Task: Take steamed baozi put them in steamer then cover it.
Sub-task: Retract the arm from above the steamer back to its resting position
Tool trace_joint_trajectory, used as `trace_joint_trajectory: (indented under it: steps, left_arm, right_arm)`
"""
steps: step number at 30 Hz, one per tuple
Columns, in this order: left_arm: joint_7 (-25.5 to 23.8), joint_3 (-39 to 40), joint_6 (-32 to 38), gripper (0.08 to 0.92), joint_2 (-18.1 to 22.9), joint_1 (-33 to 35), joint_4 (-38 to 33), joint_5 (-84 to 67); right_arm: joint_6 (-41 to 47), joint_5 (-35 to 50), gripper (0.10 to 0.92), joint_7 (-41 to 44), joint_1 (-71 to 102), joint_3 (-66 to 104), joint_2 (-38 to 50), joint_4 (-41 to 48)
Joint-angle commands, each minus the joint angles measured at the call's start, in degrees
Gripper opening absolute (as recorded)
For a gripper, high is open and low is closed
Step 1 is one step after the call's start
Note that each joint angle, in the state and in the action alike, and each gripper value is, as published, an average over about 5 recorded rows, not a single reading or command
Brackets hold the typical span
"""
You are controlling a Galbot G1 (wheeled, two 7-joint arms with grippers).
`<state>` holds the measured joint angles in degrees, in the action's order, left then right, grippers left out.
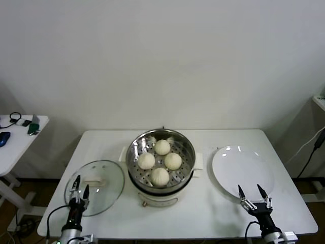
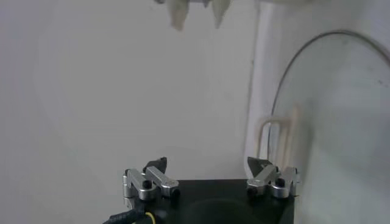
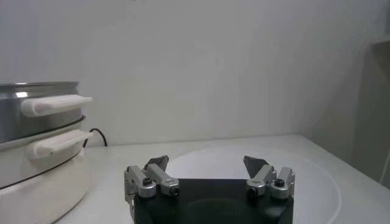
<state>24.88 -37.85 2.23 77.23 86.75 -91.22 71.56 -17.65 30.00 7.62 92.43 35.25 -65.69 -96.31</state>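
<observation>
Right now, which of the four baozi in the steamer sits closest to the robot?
The front baozi, at the near edge of the steamer tray; the other three lie farther back.

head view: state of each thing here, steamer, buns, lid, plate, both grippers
steamer: uncovered, four buns inside
steamed baozi: all four on the perforated tray
cover: off, lying flat on the table left of the steamer
plate: bare
left gripper: open, holding nothing, over the cover's near edge
right gripper: open, holding nothing, at the plate's near rim
</observation>
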Motion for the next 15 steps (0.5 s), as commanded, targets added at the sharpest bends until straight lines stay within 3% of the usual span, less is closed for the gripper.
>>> trace_joint_trajectory:
  steps: [1, 15]
  left_arm:
    - [0.26, 0.5, 0.27, 0.823, -0.8, -3.74, 5.19, 3.93]
    - [-1.48, 2.35, 0.03, 0.823, -3.13, -9.44, 9.38, 4.29]
  right_arm:
    - [-0.26, -0.27, 0.823, -0.01, 0.39, -0.05, -0.6, -0.16]
    - [-0.49, -0.24, 0.823, 0.21, 0.58, 0.19, -0.46, -0.38]
